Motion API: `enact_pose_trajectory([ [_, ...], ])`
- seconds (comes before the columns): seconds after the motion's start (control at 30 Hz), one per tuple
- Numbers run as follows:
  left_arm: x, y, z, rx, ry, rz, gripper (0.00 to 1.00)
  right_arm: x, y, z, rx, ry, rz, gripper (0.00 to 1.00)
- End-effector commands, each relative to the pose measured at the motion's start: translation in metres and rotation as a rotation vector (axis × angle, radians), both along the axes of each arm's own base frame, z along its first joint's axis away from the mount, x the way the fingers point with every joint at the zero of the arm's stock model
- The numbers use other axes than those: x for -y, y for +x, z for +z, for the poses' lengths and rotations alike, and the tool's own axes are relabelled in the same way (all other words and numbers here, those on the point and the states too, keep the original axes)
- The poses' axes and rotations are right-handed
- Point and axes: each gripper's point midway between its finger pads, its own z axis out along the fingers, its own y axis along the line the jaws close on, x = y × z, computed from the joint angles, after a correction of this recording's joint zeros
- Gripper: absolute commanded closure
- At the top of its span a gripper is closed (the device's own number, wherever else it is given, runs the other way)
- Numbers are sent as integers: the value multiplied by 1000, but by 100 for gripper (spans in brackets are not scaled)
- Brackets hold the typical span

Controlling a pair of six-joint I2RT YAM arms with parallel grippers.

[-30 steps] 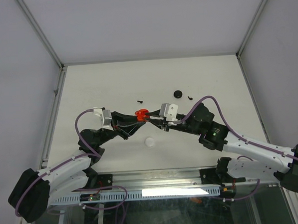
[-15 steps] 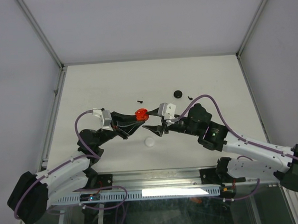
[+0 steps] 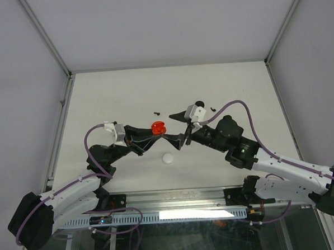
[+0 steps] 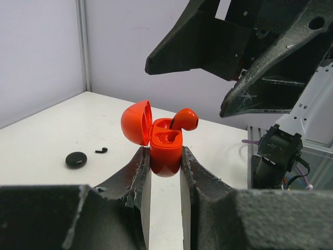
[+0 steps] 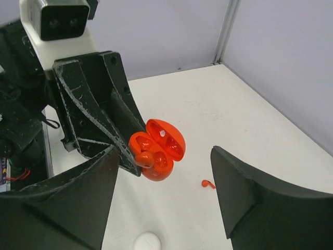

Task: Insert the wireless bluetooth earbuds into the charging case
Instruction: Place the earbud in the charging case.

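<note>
1. The left gripper (image 4: pixel 164 155) is clamped on the red charging case (image 4: pixel 165 153). The right gripper (image 5: pixel 163 150) is spread wide beside it, touching nothing.
2. The right wrist view shows the loose red earbud (image 5: pixel 208 184) on the table (image 5: pixel 218 114).
3. The white case (image 3: pixel 167 158), black case (image 3: pixel 199 104) and black earbud (image 3: pixel 157 112) lie scattered nearby.
4. The red case's lid is open, and the seated red earbud (image 4: pixel 184 119) sits tilted in one socket.

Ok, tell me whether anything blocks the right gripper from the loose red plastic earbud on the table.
Nothing visible does. The small red comma-shaped earbud lies alone on the white table ahead of the open right gripper; the red round charging case is held aside.
</note>
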Motion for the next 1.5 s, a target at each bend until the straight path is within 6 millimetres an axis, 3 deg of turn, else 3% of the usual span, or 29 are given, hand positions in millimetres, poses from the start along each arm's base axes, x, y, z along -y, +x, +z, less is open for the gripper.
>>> enact_pose_trajectory([
  [0.0, -4, -3, 15, 67, -37, 17, 100, 0, 8, 28, -12, 121, -50, 26],
  [0.23, -6, -6, 19, 73, -48, 10, 100, 5, 20, 13, -18, 70, -119, 26],
  [0.57, -6, -10, 22, 83, -58, -5, 100, 26, 34, 5, 25, 1, -229, 25],
  [0.9, -5, -16, 25, 95, -63, -34, 100, 33, 43, -7, 9, -28, -258, 25],
  [1.03, -5, -14, 20, 83, -56, -21, 100, 36, 39, -6, -25, -24, -172, 26],
  [1.47, 5, -26, 24, 117, -25, -123, 100, 29, -7, -9, -110, -11, 280, 35],
])
